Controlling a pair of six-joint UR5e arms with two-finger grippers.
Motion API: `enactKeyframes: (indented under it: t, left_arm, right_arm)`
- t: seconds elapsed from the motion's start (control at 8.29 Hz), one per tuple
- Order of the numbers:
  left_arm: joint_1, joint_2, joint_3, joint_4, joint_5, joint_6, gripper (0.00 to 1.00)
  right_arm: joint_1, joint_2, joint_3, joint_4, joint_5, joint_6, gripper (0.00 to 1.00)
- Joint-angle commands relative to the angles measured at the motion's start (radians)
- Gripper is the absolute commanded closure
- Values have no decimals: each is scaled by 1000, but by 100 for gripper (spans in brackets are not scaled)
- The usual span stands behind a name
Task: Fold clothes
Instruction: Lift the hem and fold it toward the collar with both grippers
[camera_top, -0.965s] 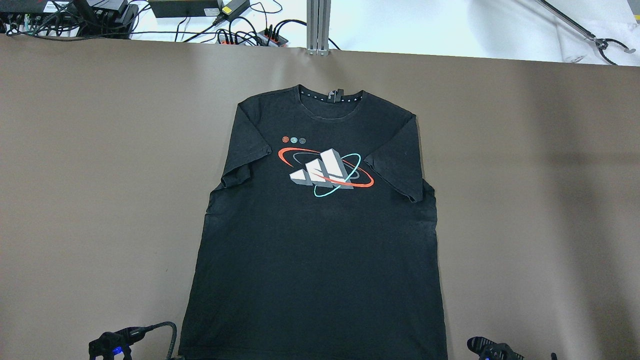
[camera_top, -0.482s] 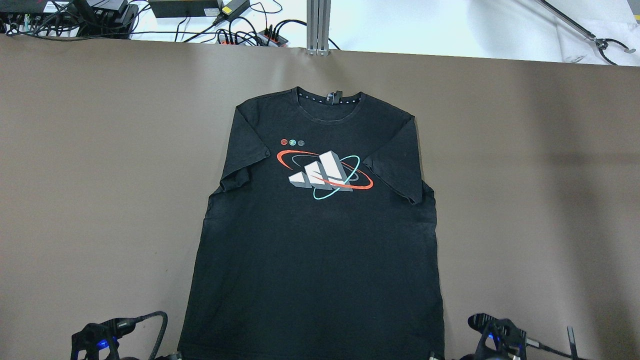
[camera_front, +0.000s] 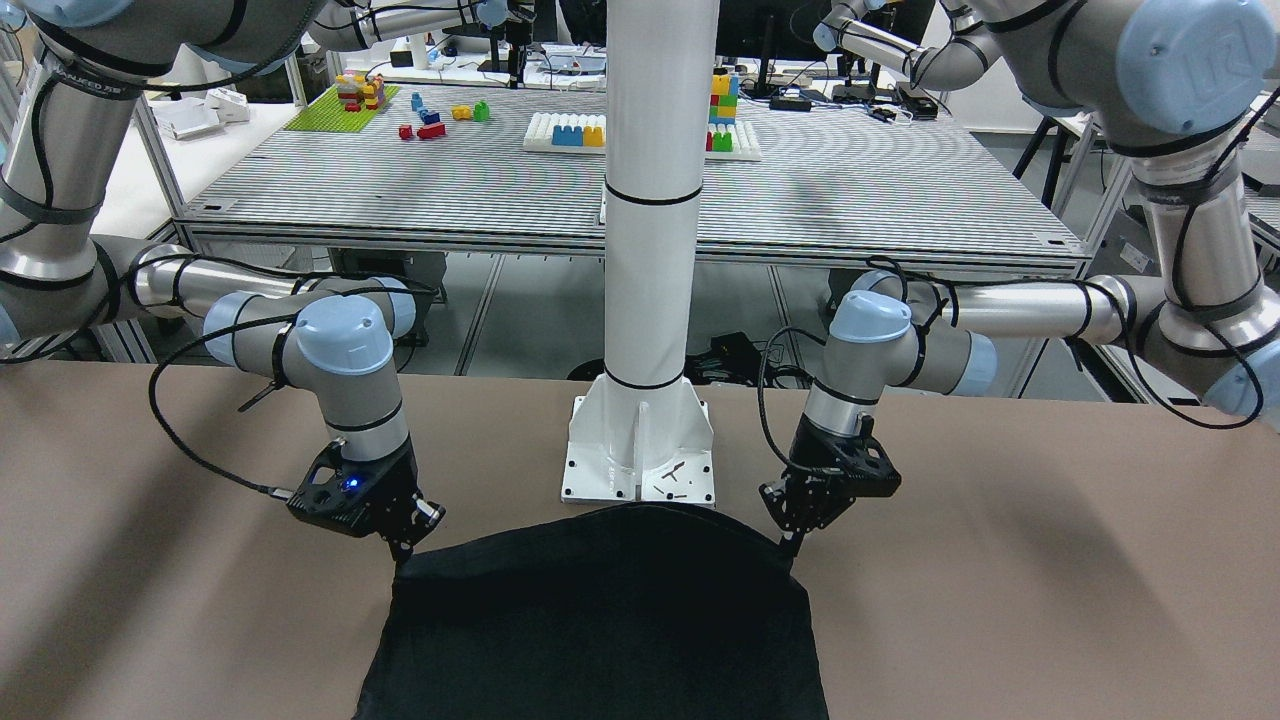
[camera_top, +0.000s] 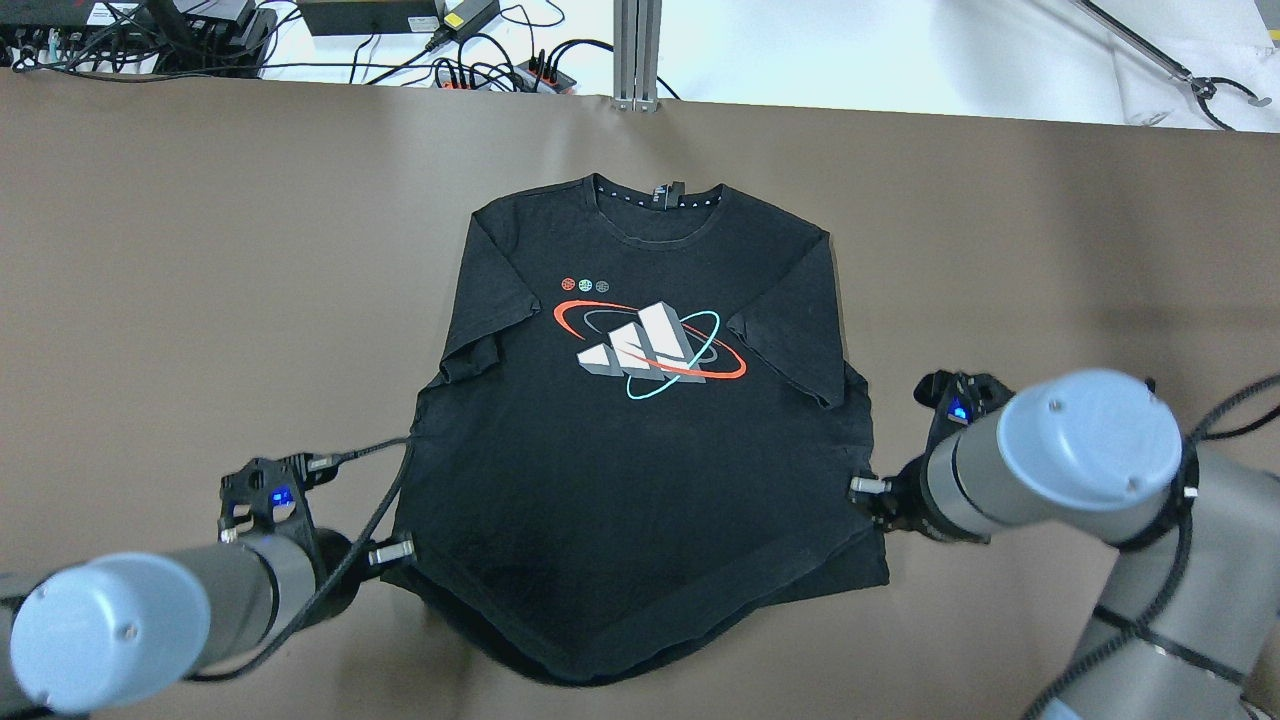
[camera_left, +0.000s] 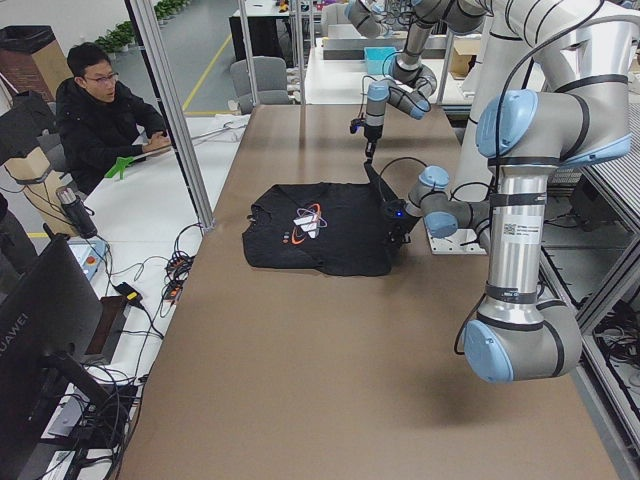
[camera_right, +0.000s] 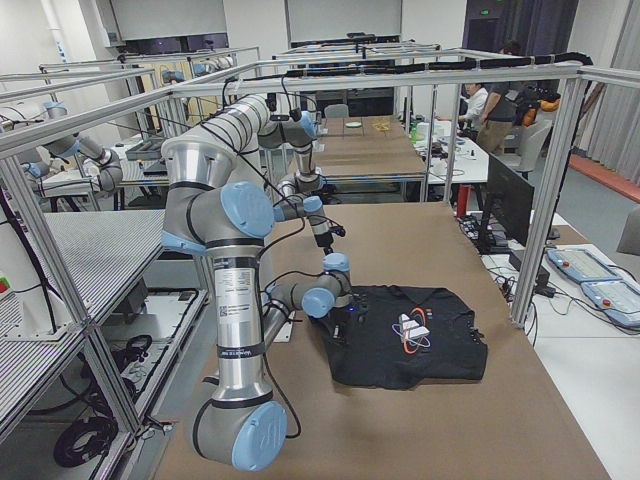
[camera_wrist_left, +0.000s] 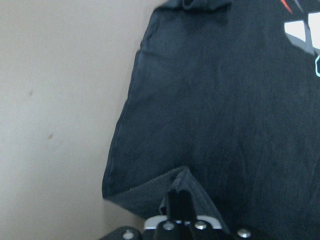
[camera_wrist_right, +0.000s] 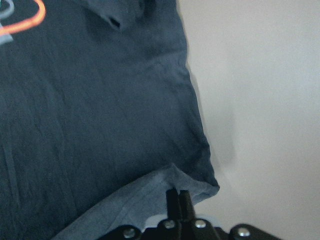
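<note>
Overhead exterior shows left pincer (camera_top: 392, 551) and right pincer (camera_top: 866, 489) clenching the black T-shirt (camera_top: 620, 480).

front view crops shirt (camera_front: 600, 620), collar tag (camera_top: 667, 193) illegible

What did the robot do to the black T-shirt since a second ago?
Both arms swept forward over the table. The left gripper and right gripper, each shut on a bottom corner of the T-shirt, carried its hem up and over the lower body, starting a fold. The collar slid slightly toward the robot early on. The sleeves and print stayed flat.
</note>
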Motion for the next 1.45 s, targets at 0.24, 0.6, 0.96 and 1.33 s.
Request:
enactKeyframes:
  t: [0.24, 0.6, 0.96, 1.33]
  left_arm:
    - [-402, -141, 213, -2, -267, 297, 100]
    - [-489, -268, 368, -10, -294, 322, 100]
    - [-532, -336, 484, -14, -310, 324, 100]
    - [-542, -506, 806, -153, -309, 325, 100]
  right_arm:
    - [265, 220, -286, -90, 53, -298, 100]
    - [322, 288, -394, -89, 51, -376, 100]
    - [372, 380, -615, 73, 50, -416, 100]
    - [371, 414, -808, 274, 45, -416, 100]
